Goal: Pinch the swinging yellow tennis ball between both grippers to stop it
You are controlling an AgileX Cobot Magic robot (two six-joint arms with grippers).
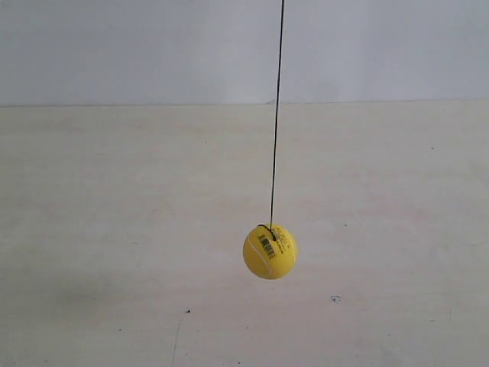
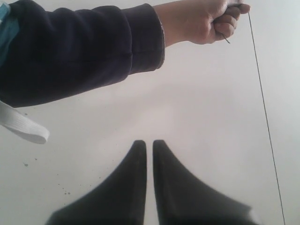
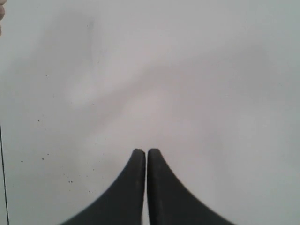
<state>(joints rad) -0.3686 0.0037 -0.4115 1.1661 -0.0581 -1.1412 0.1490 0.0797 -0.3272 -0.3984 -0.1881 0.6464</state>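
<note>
One broad, pale table fills the exterior view behind the thin dark string, which drops almost straight from the picture's upper edge. Next in size, a person's arm in a dark sleeve reaches toward the string's upper end. The left gripper sits well apart from the string, its two black fingers drawn narrow with only a slim slit between them and nothing held. The right gripper is also well apart from the string, which shows as a faint line at the edge of the right wrist view. Its fingers are all but touching and grip nothing. The person's bare hand pinches the string at its upper end. The yellow tennis ball hangs at the string's lower end, over the table, its black printed mark and white seam turned to the exterior camera.
</note>
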